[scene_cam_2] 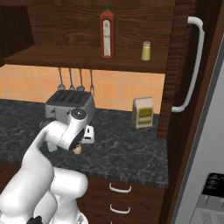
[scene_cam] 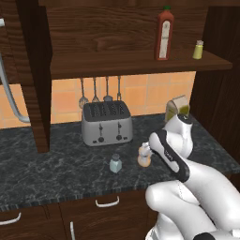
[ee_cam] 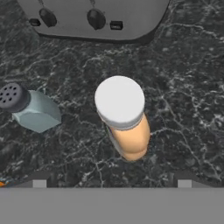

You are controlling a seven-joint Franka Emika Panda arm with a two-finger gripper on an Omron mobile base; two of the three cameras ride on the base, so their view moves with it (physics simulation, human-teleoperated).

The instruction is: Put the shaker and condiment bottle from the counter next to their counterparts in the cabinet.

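The condiment bottle (ee_cam: 124, 127), orange-tan with a white cap, stands on the black marbled counter (scene_cam: 56, 164) in front of the toaster. My gripper (ee_cam: 111, 183) hangs open just above it, a fingertip (ee_cam: 39, 183) wide to either side, touching nothing. The shaker (ee_cam: 30, 109), pale blue-grey with a grey perforated cap, stands a little to the bottle's left; it is seen again as the shaker (scene_cam: 115, 163) beside the bottle (scene_cam: 144, 157). On the cabinet shelf (scene_cam: 117, 63) stand the counterparts: a tall dark red bottle (scene_cam: 164, 35) and a yellow-green shaker (scene_cam: 198, 49).
A silver toaster (scene_cam: 106, 123) stands right behind the two small items. Utensils (scene_cam: 98, 91) hang on the tiled wall. A green-and-tan box (scene_cam_2: 143, 112) stands at the counter's right end. A dark cabinet panel (scene_cam: 37, 93) drops to the counter at left; a cabinet door handle (scene_cam_2: 194, 65) is at right.
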